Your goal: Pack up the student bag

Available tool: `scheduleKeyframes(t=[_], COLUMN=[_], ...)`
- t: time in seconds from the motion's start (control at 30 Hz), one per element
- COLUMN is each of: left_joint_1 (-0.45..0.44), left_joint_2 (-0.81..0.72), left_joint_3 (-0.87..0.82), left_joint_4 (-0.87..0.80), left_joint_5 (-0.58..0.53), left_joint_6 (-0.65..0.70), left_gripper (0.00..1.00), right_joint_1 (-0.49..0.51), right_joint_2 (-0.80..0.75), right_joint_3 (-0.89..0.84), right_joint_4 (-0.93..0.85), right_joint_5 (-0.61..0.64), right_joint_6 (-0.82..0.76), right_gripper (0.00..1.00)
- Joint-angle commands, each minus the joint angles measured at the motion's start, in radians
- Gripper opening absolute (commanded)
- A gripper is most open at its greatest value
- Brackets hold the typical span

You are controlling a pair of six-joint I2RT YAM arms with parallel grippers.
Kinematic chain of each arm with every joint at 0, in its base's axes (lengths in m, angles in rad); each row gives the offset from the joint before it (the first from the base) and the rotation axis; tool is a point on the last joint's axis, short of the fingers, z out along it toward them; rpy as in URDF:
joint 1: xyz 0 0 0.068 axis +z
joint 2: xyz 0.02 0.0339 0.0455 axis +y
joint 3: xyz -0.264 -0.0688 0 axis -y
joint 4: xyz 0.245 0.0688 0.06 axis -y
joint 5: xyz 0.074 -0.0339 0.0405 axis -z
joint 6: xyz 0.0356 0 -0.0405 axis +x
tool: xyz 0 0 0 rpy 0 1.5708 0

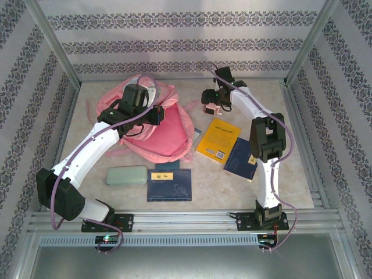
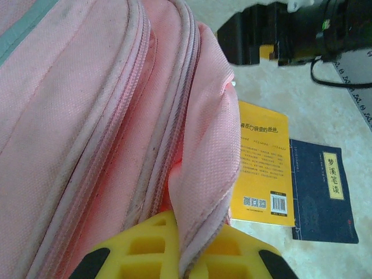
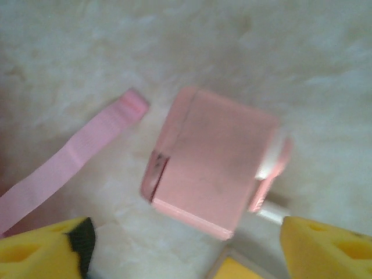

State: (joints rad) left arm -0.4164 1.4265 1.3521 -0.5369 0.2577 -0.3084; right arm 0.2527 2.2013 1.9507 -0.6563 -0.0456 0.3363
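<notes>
The student bag (image 1: 160, 136) is lying toward the rear left corner of the tabletop (image 1: 299, 145). The left gripper (image 2: 185, 253) is clamping down on a fold of its pink fabric.

The right gripper (image 3: 186, 247) is hanging with its jaws wide apart over a small pink box (image 3: 212, 160) near the rear edge, not touching it as far as I can tell.

What's worrying me is that the pinch is only catching a thin edge of cloth. I'm guessing it could slip out on a lift, and then the bag flops shut. The loose strap (image 3: 64, 163) is also lying just beside the box, so the fingers could be grabbing it too.

I can't tell what's inside the bag. The yellow book (image 1: 218, 138), two dark blue books (image 1: 240, 158) and green case (image 1: 127, 175) are all sitting out on the tabletop, nearer the front edge.
</notes>
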Motion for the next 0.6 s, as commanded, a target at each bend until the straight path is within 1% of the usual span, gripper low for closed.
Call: scheduleKeyframes(t=[0.0, 0.1, 0.17, 0.27, 0.4, 0.57], left_joint_1=[0.015, 0.015, 0.018, 0.019, 0.022, 0.023], left_joint_2=[-0.010, -0.005, -0.006, -0.004, -0.002, -0.006], left_joint_3=[0.007, 0.008, 0.008, 0.008, 0.008, 0.006], left_joint_4=[0.083, 0.083, 0.083, 0.084, 0.084, 0.086], left_joint_5=[0.013, 0.016, 0.016, 0.022, 0.027, 0.027], left_joint_6=[-0.017, -0.017, -0.018, -0.021, -0.024, -0.023], left_gripper=[0.00, 0.00, 0.00, 0.00, 0.00, 0.00], right_joint_1=[0.000, 0.012, 0.021, 0.035, 0.064, 0.081], right_joint_2=[0.083, 0.123, 0.147, 0.178, 0.234, 0.371], right_joint_3=[0.155, 0.233, 0.292, 0.373, 0.476, 0.694], right_joint_4=[-0.162, -0.236, -0.300, -0.373, -0.432, -0.575], right_joint_5=[0.145, 0.177, 0.199, 0.203, 0.217, 0.258], right_joint_6=[0.101, 0.226, 0.323, 0.411, 0.436, 0.421], right_gripper=[0.86, 0.86, 0.84, 0.82, 0.83, 0.86])
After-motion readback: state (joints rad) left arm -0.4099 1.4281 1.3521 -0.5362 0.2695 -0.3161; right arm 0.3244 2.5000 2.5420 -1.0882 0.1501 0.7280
